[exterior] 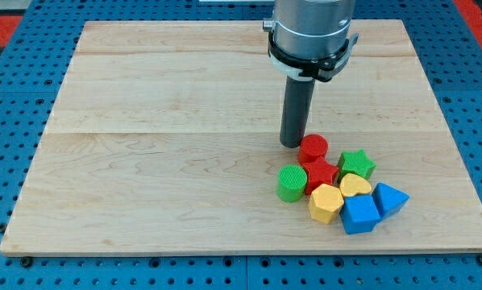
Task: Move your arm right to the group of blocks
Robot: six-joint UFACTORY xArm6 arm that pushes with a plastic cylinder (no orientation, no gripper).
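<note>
My tip [292, 143] rests on the wooden board [144, 145], just left of and touching or nearly touching the red cylinder [313, 148]. This cylinder heads a tight group at the view's lower right. Below it lies a red star-like block [322, 173], with a green cylinder [291, 183] to its left and a green star [357, 163] to its right. A yellow heart [355, 186] and a yellow hexagon [326, 202] sit lower. A blue cube-like block [359, 214] and a blue triangle [388, 198] close the group at the bottom right.
The arm's grey body [312, 32] hangs over the board's top centre. A blue perforated table [7, 48] surrounds the board on all sides.
</note>
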